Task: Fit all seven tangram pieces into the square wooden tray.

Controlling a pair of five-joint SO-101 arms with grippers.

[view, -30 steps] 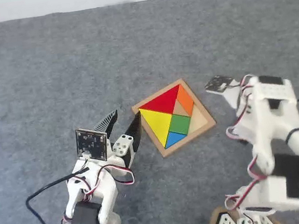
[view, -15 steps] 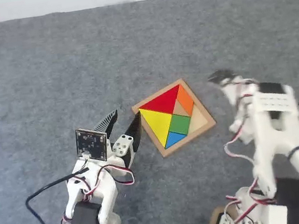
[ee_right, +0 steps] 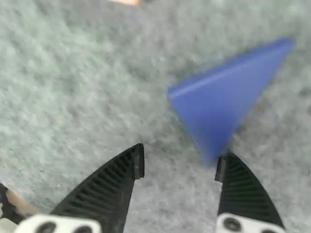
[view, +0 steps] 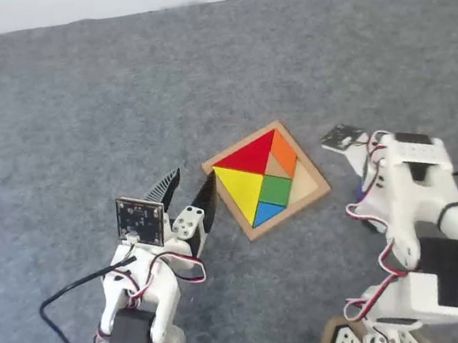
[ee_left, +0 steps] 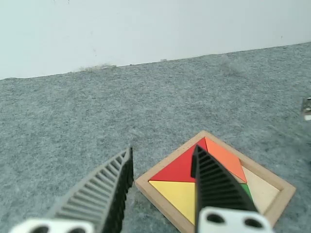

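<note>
The square wooden tray (view: 302, 154) lies at mid-table, turned like a diamond. It holds red (view: 248, 156), yellow (view: 243, 188), green (view: 277, 188), blue (view: 267, 211) and orange (view: 285, 151) pieces, with a pale bare patch (view: 305, 182) at its right corner. My left gripper (view: 187, 191) stands open just off the tray's left corner. In the left wrist view one finger (ee_left: 211, 182) overlaps the tray (ee_left: 249, 160). A loose blue triangle (ee_right: 228, 99) lies flat on the carpet. My right gripper (ee_right: 181, 162) hangs open just before it, one fingertip (ee_right: 226, 167) close to the triangle's point.
Grey carpet covers the whole table. The right arm (view: 412, 187) stands right of the tray. Both arm bases sit at the near edge, and a pale wall runs along the far side.
The right arm swung away and back, ending slightly lower and closer to the near edge than a second ago. The left arm and the tray have not moved.
</note>
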